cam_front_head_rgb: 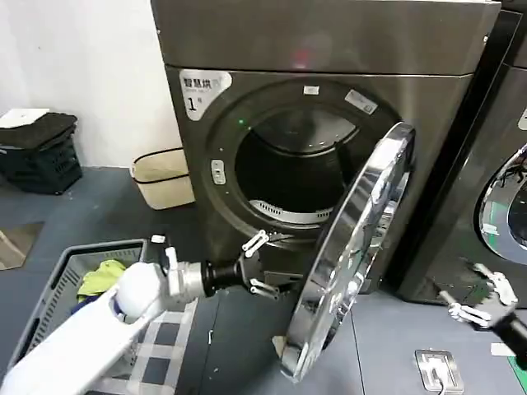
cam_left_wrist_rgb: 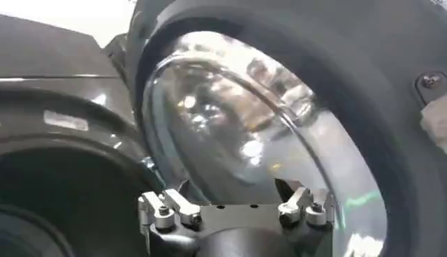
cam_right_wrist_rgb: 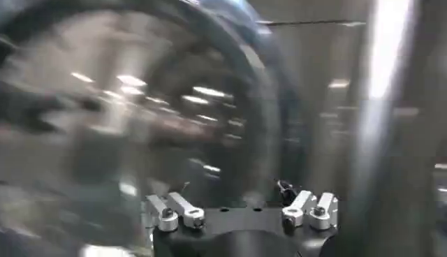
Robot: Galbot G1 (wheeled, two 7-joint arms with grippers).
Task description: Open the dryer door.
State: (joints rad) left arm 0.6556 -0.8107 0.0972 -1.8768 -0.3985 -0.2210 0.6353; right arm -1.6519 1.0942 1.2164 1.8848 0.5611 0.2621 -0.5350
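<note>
One dryer door (cam_front_head_rgb: pixel 350 255), ajar, just beyond the left pincer (cam_front_head_rgb: pixel 260 265); two pincers, both spread, empty; right pincer (cam_front_head_rgb: pixel 480 296) partly cropped.

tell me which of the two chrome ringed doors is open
The dryer door of the grey-brown machine labelled "1" is open, swung out with the drum visible behind it. The neighbouring darker machine's door sits flush against its front.

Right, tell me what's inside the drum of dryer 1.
Past the swung-open dryer door, the drum shows only dark wall and a pale perforated strip low down. No laundry visible; the door hides its right side.
</note>
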